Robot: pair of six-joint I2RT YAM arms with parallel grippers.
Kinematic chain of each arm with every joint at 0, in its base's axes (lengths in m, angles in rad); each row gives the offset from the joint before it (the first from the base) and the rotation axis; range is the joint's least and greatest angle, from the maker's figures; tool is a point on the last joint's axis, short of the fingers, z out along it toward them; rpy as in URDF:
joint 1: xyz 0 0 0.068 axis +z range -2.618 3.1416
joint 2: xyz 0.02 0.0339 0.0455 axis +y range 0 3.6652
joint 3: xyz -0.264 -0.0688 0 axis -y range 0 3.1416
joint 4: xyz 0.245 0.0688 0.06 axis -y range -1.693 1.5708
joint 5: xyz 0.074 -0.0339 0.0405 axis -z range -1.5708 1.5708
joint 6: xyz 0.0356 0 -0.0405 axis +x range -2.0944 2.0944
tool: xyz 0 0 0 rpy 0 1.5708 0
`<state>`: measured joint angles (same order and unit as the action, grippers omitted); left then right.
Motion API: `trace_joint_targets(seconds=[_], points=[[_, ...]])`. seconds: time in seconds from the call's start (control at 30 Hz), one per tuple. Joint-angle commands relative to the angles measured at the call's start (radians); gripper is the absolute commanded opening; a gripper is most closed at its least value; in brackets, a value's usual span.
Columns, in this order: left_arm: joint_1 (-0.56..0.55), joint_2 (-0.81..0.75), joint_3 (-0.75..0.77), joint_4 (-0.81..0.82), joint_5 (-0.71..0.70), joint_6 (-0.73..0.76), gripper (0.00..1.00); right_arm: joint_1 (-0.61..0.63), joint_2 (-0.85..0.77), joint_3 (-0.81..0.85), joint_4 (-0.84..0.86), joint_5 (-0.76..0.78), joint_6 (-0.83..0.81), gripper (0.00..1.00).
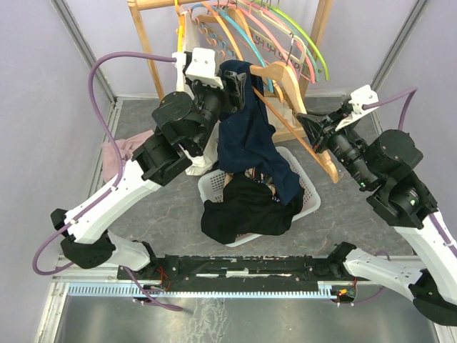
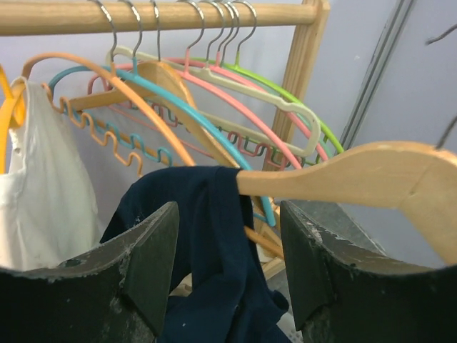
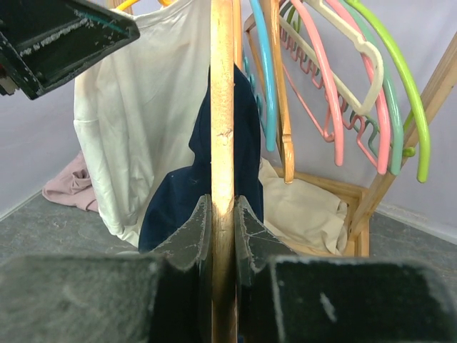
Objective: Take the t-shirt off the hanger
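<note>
Mid-strip. The navy t-shirt (image 1: pixel 246 136) is draped over one arm of the wooden hanger (image 2: pixel 357 175), bunched at its tip. Its lower end hangs over the white basket (image 1: pixel 307 194) on the worktop. The right gripper (image 3: pixel 223 214) has its fingers clamped hard on the hanger, seen edge-on, and holds it up in front of the rack of coloured hangers (image 1: pixel 285 28). The left gripper (image 2: pixel 228 218) has its fingers wide apart, straddling the cloth at the hanger tip and gripping nothing. Next, I reckon, the left closes on fabric only, clear of the wood, and pulls outward past the tip while the right holds steady. The risk is pinching the hanger along with the cloth.
</note>
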<state>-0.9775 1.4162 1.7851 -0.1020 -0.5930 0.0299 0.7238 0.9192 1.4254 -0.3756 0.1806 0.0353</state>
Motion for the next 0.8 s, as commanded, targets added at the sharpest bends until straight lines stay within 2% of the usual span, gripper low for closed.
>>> trace_joint_targets(seconds=[0.0,0.43,0.77], points=[[0.000,-0.066,-0.069,0.084,-0.053,0.045,0.65,-0.001,-0.043,0.001,0.073,-0.008,-0.006,0.02],[0.023,-0.024,-0.137,0.070,-0.095,0.000,0.68,0.001,-0.119,0.010,-0.008,-0.051,0.014,0.02],[0.040,-0.088,-0.205,0.094,-0.088,-0.036,0.68,-0.001,-0.188,0.009,-0.021,-0.049,0.016,0.02]])
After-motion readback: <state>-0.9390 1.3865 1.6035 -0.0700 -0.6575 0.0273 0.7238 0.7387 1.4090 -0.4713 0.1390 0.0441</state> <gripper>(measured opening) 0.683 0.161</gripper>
